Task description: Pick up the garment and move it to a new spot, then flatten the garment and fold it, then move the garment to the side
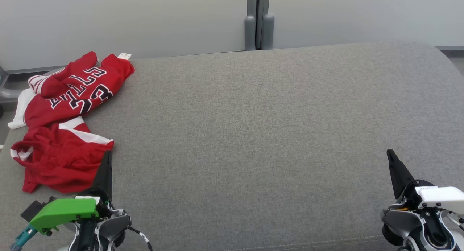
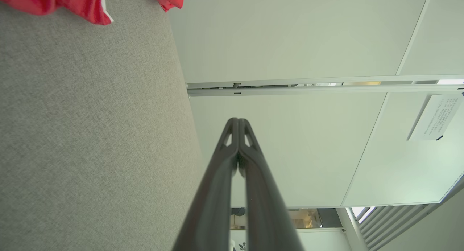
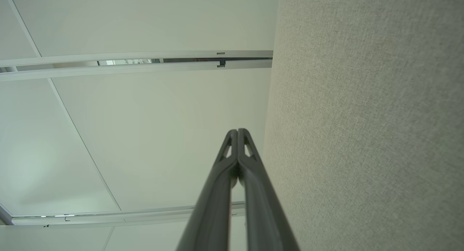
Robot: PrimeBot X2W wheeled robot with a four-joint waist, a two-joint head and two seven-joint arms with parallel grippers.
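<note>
Lying crumpled at the far left of the grey fabric surface (image 1: 253, 135), the red garment (image 1: 65, 116) is showing white trim and black-and-white lettering, and one white edge is hanging over the left side. The left gripper (image 1: 107, 156) is sitting at the near left with its two dark fingers (image 2: 217, 178) pressing together at the tips and gripping nothing. In the head view its tip is lining up with the garment's near right corner; whether it is touching the cloth there cannot be told. In the left wrist view the closed fingers are pointing along the surface's edge toward pale wall panels (image 2: 290, 33), with the red cloth lying off to one side of them. The right gripper (image 1: 390, 153) is resting at the near right, likewise closed tight and empty, hovering over bare grey fabric, well apart from the garment.
</note>
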